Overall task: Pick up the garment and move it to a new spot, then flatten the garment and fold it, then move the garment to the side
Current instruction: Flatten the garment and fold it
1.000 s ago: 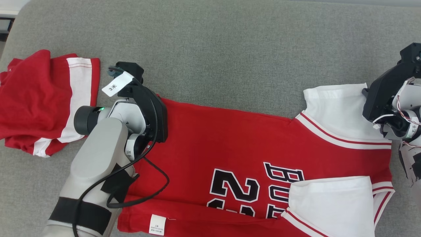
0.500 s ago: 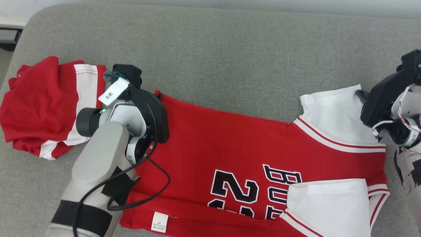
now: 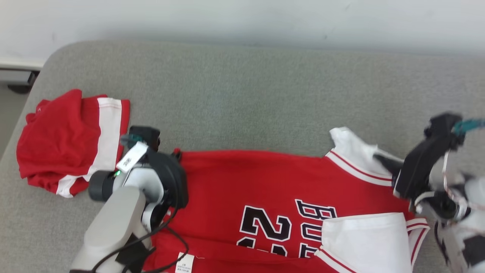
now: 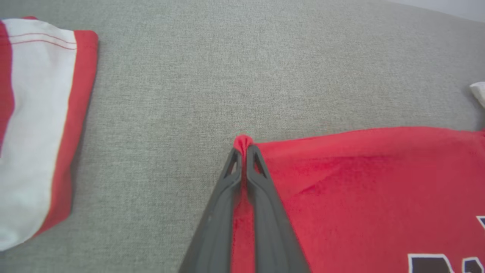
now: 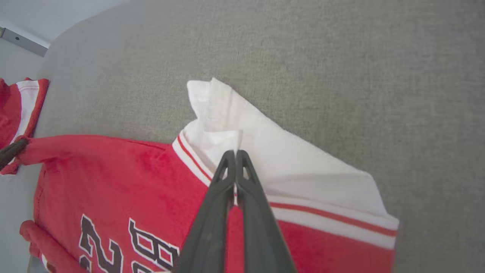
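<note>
- Nearest us, the red knit jersey with black-and-white lettering (image 3: 242,178) lies front-up on the grey woven cushion (image 3: 242,94). Its near white sleeve (image 3: 363,239) is folded over the chest, and a small white care label (image 3: 184,262) shows at the hem.
- At the jersey's far edge, the left gripper (image 4: 244,149) pinches the red hem corner, jaws almost together on the cloth.
- The right gripper (image 5: 235,153) is clamped on the far white sleeve (image 5: 265,125), which bunches upward.
- We judge this to be a fold toward us. Risks:
  - either thin pinch slips out;
  - an uneven lift skews the fold;
  - the near sleeve shifts.
- Farther off, to the left, a folded red-and-white garment (image 3: 72,140) sits near the left gripper, and a wide swing could snag it.
</note>
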You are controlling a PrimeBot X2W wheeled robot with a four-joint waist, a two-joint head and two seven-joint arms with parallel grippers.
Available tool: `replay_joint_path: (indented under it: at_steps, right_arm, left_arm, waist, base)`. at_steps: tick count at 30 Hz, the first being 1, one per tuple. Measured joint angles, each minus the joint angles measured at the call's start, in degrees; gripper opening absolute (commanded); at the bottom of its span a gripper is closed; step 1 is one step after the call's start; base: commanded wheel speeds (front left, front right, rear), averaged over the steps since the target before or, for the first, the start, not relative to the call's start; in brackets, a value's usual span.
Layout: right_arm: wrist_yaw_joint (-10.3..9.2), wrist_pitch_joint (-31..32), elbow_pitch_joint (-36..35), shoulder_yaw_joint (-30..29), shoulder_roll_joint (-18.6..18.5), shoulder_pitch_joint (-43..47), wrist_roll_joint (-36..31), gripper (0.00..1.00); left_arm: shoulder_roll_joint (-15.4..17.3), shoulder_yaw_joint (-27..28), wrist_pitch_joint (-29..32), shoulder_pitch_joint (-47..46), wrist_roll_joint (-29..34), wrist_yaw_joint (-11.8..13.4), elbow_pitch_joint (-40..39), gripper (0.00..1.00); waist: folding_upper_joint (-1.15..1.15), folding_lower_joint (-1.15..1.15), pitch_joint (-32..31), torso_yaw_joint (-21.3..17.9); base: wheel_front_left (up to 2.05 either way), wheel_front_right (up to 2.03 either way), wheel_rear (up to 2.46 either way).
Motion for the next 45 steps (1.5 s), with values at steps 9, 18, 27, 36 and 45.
replay_joint_path:
  at_steps: [9,18,27,36,45]
  right_arm:
    - [0.25,5.0,-9.2,0.7,-2.1,13.1,4.1,0.0]
    - [0.31,9.3,-18.6,0.1,-3.9,21.2,7.9,0.0]
    - [-0.19,12.4,-26.3,-2.5,-4.9,28.8,11.0,0.0]
    - [-2.87,15.1,-31.1,-4.4,-5.1,32.5,13.2,0.0]
    - [-5.61,17.9,-35.1,-6.0,-5.1,35.3,15.1,0.0]
  left_arm:
    - [2.2,0.7,-2.2,5.4,-0.6,-0.4,0.5,0.0]
    - [3.6,1.9,-5.5,9.6,-1.4,0.1,0.0,0.0]
    - [4.6,1.9,-9.9,11.0,-1.3,0.0,-3.4,0.0]
    - [5.2,1.4,-12.4,15.3,-1.3,-1.0,-5.0,0.0]
    - [6.4,2.5,-14.8,18.5,-2.0,-1.4,-6.7,0.0]
  waist:
    - [0.0,-0.01,-5.0,-2.2]
    - [0.0,-0.01,-8.8,-5.5]
    - [0.0,0.0,-10.5,-7.4]
    - [0.0,0.0,-10.3,-6.7]
    - [0.0,0.01,-10.2,-5.4]
  base:
    - [0.0,0.0,0.0]
    - [0.0,0.0,0.0]
    - [0.0,0.0,0.0]
    - [0.0,0.0,0.0]
    - [0.0,0.0,0.0]
